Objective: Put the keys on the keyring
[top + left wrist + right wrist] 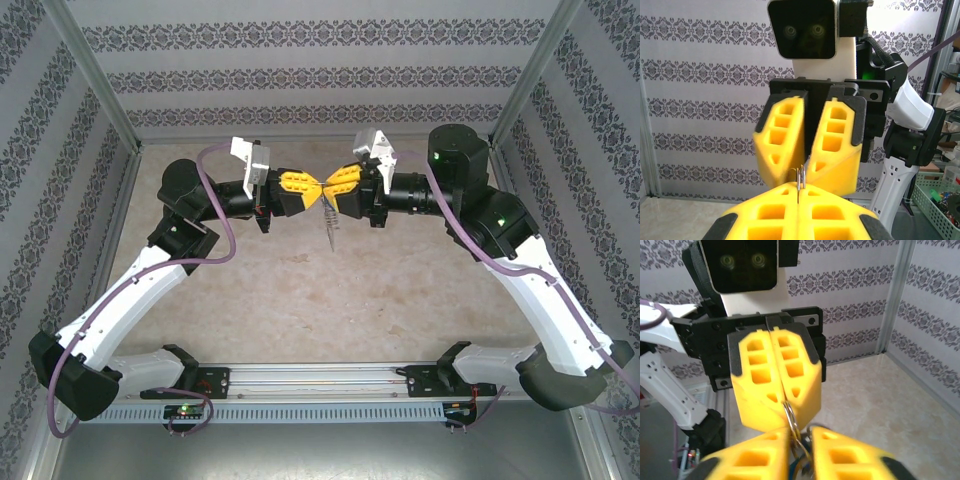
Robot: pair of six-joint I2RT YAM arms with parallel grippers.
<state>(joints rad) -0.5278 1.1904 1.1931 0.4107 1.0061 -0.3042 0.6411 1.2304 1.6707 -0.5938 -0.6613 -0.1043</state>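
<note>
**Top view.** The left gripper and the right gripper are meeting tip to tip in mid-air over the far middle of the table. Each arm is reaching in from its own side. The keyring is hanging just beneath the meeting tips, clear of the table.

**Left wrist view.** The left gripper is pressing its jaws flat together. It is pinching a thin wire ring of the keyring, which is standing edge-on out of the tips. Facing it, the right gripper is drawing close at the tips and parting toward its base.

**Right wrist view.** The left gripper is clamping the wire ring at its very tips, with no gap showing between its jaws. The right gripper is holding its jaws narrowly apart. The wire ring is running down into that gap, and a blue bit, apparently the key, is showing low inside it. Whether the right gripper is actually gripping the ring or the key cannot be told here.
</note>
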